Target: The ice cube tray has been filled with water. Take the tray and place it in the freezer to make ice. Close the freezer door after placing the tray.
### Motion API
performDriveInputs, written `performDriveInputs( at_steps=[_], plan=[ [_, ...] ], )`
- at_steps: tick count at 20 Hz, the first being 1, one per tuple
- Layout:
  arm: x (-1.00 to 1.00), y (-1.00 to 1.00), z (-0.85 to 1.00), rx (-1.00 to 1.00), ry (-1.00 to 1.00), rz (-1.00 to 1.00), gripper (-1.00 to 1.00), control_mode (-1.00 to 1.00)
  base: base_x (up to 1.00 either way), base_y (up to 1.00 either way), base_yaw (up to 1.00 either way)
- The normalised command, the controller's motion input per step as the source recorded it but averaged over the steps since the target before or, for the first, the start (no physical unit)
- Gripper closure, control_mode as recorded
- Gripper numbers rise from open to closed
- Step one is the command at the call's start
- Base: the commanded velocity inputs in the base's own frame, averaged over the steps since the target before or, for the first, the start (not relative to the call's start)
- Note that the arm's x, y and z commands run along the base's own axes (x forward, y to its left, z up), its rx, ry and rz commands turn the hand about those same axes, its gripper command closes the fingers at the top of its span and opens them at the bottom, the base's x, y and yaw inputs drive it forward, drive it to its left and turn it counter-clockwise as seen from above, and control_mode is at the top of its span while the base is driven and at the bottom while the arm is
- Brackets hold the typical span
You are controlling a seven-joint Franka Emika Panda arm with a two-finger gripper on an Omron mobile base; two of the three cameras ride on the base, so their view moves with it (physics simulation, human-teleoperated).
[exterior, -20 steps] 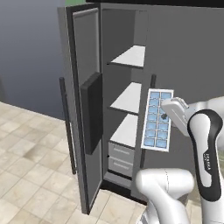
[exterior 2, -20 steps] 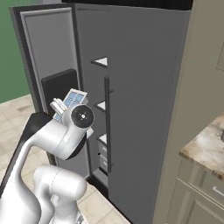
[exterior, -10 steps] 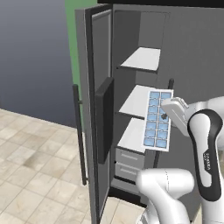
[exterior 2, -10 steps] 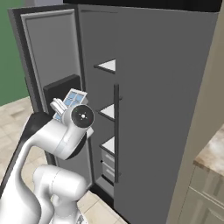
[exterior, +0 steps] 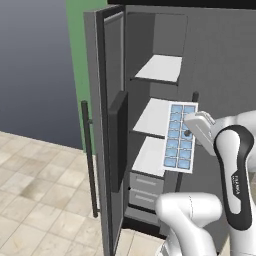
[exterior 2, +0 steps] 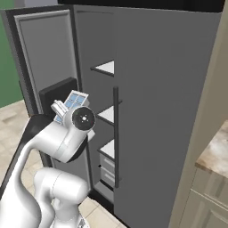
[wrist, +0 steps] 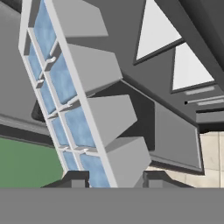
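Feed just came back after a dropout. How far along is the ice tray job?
Done: the freezer door stands open and the ice cube tray is picked up. In hand: the gripper holds the tray upright in front of the freezer shelves, not yet inside. Left: set the tray on a shelf, let go, shut the door.

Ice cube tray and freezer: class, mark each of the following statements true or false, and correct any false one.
1. The gripper holds the ice cube tray. True.
2. The tray lies on a white shelf. False: it is held in the air in front of the freezer.
3. The freezer door is open. True.
4. The grey drawers are pulled out. False: they are pushed in.
5. The tray lies flat. False: it is tipped up on end.
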Motion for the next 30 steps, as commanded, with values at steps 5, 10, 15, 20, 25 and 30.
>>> performDriveInputs(
  at_steps=[5, 10, 15, 20, 25, 30],
  plan=[
    [0.00, 0.00, 0.00, 0.00, 0.00, 0.00, 1.00, 1.00, 0.39, 0.01, -0.11],
    [0.00, 0.00, 0.00, 0.00, 0.00, 0.00, 1.00, 1.00, 0.51, 0.15, -0.09],
    [0.00, 0.00, 0.00, 0.00, 0.00, 0.00, 1.00, 1.00, 0.51, 0.18, -0.09],
    [0.00, 0.00, 0.00, 0.00, 0.00, 0.00, 1.00, 1.00, 0.46, 0.28, -0.10],
    [0.00, 0.00, 0.00, 0.00, 0.00, 0.00, 1.00, 1.00, 0.31, 0.17, -0.14],
    [0.00, 0.00, 0.00, 0.00, 0.00, 0.00, 1.00, 1.00, 0.28, 0.24, -0.16]
  ],
)
